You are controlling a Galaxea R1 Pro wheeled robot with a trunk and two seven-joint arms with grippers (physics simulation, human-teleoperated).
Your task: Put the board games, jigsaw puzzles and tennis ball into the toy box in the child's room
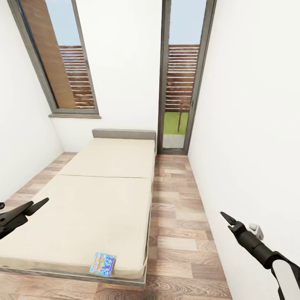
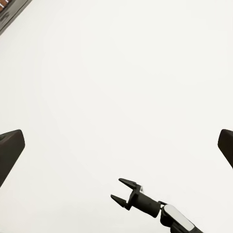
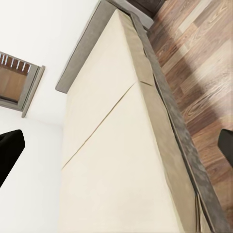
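**Op:** Mattress ahead of me, cream and bare except for one small flat box. That board game (image 1: 102,264) lies near the foot edge of the bed (image 1: 104,196), about six o'clock on the mattress from my head camera, just inside the grey frame. Blue printed lid, lettering too small to read.

**Spotter:** Any second game up there?

**Op:** I see just that one on the mattress. Wood floor (image 1: 183,233) runs along the bed's three o'clock side, tall window (image 1: 181,75) at about one o'clock.

**Spotter:** Hands?

**Op:** Left gripper (image 1: 30,207) hangs at nine o'clock over the mattress edge, fingers spread, nothing in it. Right gripper (image 2: 120,190) is out at four o'clock over the floor; the left wrist camera shows its two fingers parted and empty. Both well apart from the box.

**Spotter:** How will it handle?

**Op:** I judge it light and stiff, thin card, probably a slick printed lid. Lying flat on a soft mattress, a straight top pinch could press it in rather than catch it. I'd take it across a short edge, one finger under at the overhanging foot side if the edge allows, and squeeze gently so the lid doesn't buckle or slide.
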